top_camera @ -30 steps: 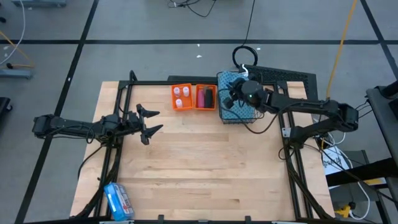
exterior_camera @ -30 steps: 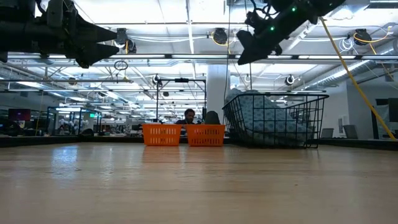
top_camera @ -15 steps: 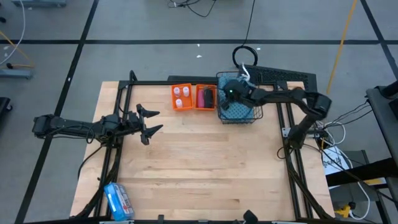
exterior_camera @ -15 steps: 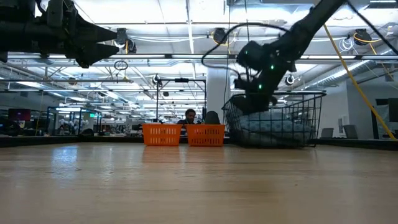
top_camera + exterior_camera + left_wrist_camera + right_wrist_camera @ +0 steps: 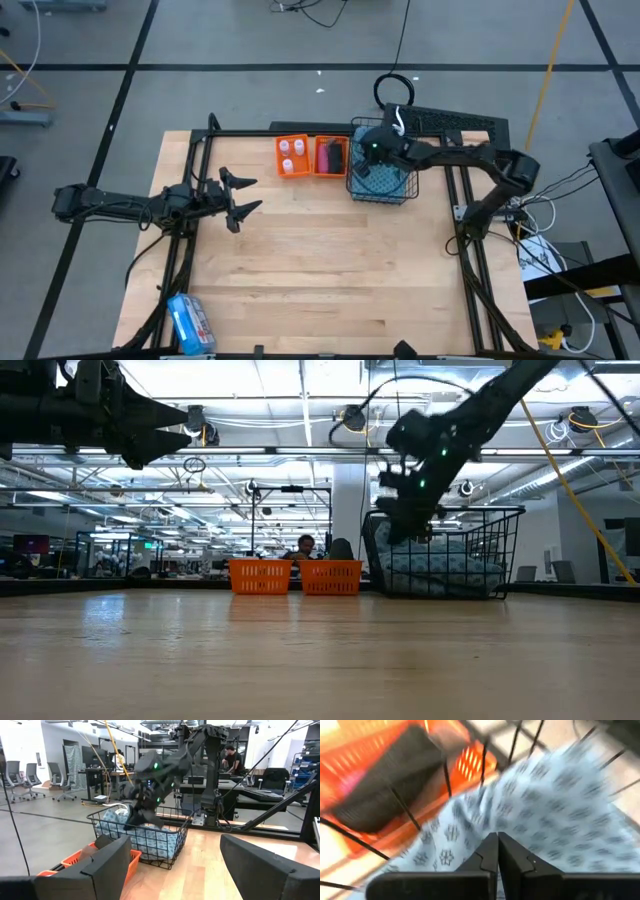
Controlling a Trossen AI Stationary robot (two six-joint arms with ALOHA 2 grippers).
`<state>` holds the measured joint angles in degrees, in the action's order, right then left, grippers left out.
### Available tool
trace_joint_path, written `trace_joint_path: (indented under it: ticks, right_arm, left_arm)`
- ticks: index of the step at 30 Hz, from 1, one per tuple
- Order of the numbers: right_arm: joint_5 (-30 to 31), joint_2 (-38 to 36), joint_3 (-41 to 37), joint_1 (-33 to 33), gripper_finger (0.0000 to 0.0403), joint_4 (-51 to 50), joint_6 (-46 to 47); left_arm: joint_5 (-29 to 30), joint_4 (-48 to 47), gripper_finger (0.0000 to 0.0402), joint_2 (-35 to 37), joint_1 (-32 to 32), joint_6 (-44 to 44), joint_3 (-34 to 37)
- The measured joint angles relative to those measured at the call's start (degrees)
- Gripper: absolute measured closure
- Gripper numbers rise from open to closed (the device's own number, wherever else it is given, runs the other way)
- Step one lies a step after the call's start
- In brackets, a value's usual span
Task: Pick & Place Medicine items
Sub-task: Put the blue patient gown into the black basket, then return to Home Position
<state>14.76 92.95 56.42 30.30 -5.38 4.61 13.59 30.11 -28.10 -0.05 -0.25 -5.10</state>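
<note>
Closest to the front edge of the table (image 5: 320, 270) there's a blue and white packet (image 5: 188, 322) lying near the left corner, well away from everything else. Further in, the left gripper (image 5: 240, 196) hangs over the left side of the table with its fingers spread apart and nothing between them. At the far edge sit two orange bins side by side: the left bin (image 5: 292, 156) has the tiny white bottles (image 5: 290, 150) in it, and the right bin (image 5: 331, 157) holds a pink tube and a dark piece, touching the wire basket (image 5: 381, 172) next to it. The right gripper (image 5: 497, 851) is down inside that basket, fingers pressed together right against the blue patterned cloth (image 5: 555, 820); can't tell if it's actually pinching any fabric. The basket wires stand between it and the bins.
</note>
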Motion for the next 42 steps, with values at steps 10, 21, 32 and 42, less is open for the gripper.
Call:
trace_joint_path:
  ticks: [10, 21, 32, 42]
  right_arm:
    - [0.0, -19.8, 0.0, -1.6, 0.0399, -6.4, -3.3]
    - [0.0, -47.5, -9.3, -6.8, 0.0401, -23.8, 6.5]
    - [-1.4, -65.2, -35.9, -14.8, 0.04, 0.8, 5.5]
    - [-9.0, -67.8, -43.9, -27.1, 0.0399, 14.3, -3.0]
  left_arm:
    - [0.0, 0.0, 0.0091, 0.0, 0.0, 0.0, 0.0]
    - [0.0, 0.0, 0.0091, 0.0, 0.0, 0.0, 0.0]
    - [0.0, 0.0, 0.0092, 0.0, 0.0, 0.0, 0.0]
    - [0.0, 0.0, 0.0092, 0.0, 0.0, 0.0, 0.0]
